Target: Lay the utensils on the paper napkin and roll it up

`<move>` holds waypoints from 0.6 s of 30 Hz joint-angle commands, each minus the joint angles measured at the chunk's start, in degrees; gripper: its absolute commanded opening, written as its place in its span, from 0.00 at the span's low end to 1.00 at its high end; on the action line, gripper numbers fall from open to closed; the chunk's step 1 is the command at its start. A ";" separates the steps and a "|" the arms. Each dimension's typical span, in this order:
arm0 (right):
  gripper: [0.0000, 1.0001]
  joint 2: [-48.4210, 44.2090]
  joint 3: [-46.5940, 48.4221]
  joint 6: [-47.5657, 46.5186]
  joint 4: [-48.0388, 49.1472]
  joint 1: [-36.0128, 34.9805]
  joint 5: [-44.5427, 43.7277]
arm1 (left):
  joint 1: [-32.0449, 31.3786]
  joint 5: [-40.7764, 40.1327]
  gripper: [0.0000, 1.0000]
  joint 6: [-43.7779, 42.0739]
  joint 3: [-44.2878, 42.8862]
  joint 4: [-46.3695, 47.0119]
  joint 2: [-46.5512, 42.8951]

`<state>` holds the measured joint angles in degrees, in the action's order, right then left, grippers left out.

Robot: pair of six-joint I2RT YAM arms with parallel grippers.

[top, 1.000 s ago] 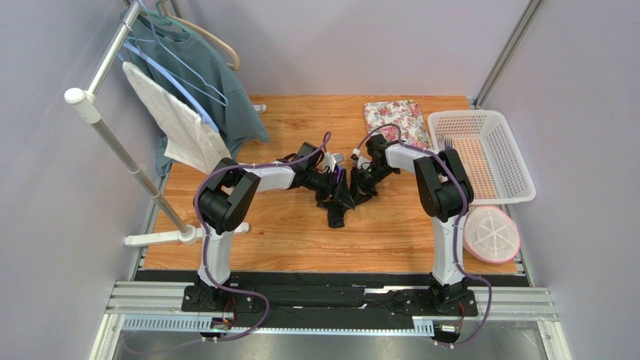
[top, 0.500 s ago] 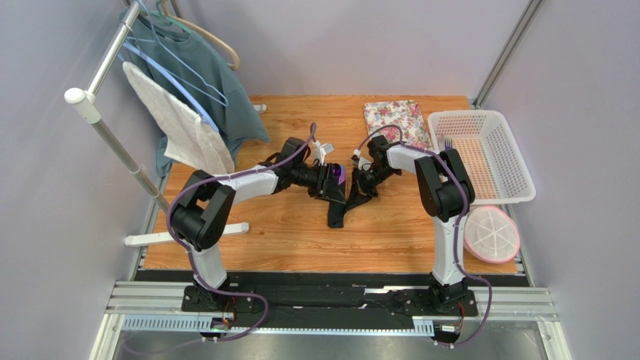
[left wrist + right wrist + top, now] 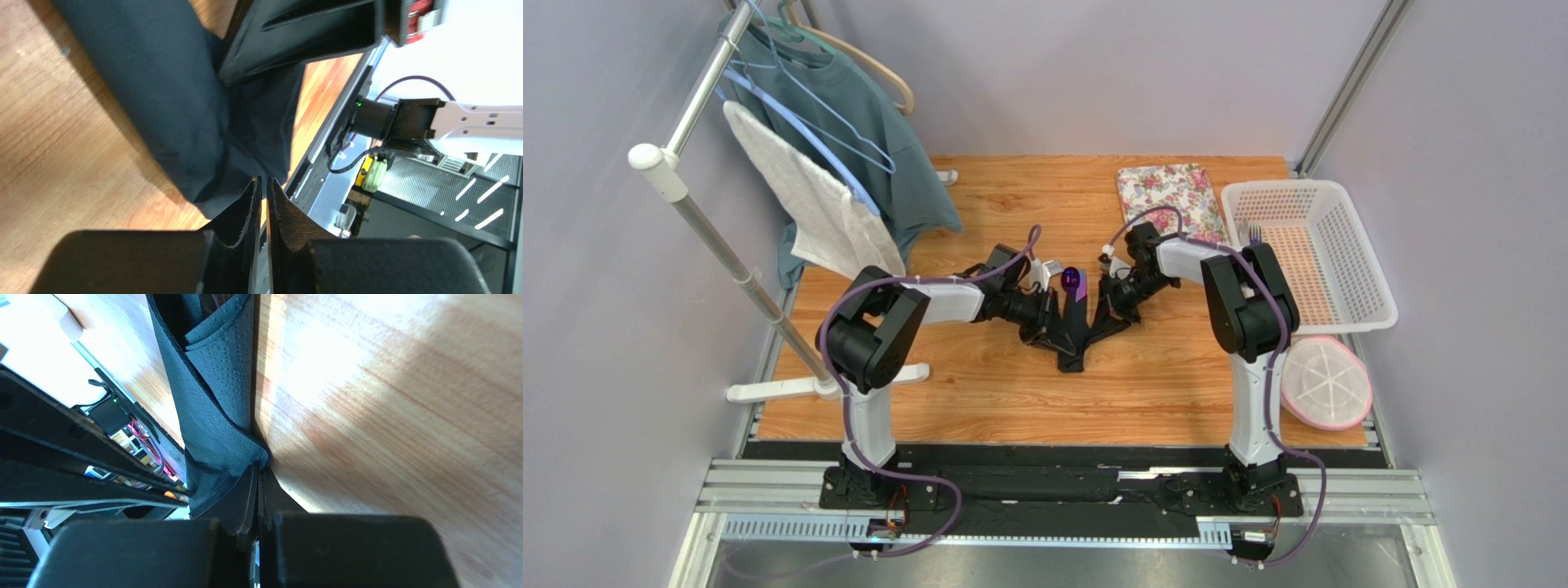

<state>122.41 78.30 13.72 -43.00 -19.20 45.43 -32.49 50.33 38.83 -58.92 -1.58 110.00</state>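
Wooden table (image 3: 989,392) carries the paper napkin (image 3: 1073,349) at its middle, bunched into a dark V. A purple utensil (image 3: 1071,281) pokes out at its far end. On the right, the right tool (image 3: 256,478) is clamped on a fold. The left tool (image 3: 264,187) has its jaws a slit apart at the napkin's edge; I cannot tell whether it grips.

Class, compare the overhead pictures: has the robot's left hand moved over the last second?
Yes. The left hand has shifted slightly to the left in the overhead view, farther from the floral mat.

Two white arms (image 3: 946,298) with black joints, purple cables (image 3: 844,321).
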 commanded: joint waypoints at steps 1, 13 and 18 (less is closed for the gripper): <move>0.00 0.46 -1.05 -0.97 1.26 0.04 -6.49 | -0.03 0.30 0.14 -2.62 -1.46 -3.42 2.06; 0.22 -5.86 4.05 -1.06 -1.64 0.92 -3.08 | -0.12 -2.95 0.09 -7.19 -7.18 -13.71 7.25; 0.31 -9.99 5.81 1.39 -1.47 0.83 -0.08 | -0.20 -3.92 0.08 -7.19 -7.00 -13.97 6.64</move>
<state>118.76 81.01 13.80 -44.80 -18.65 43.44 -32.53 49.84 33.89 -65.10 -13.10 116.71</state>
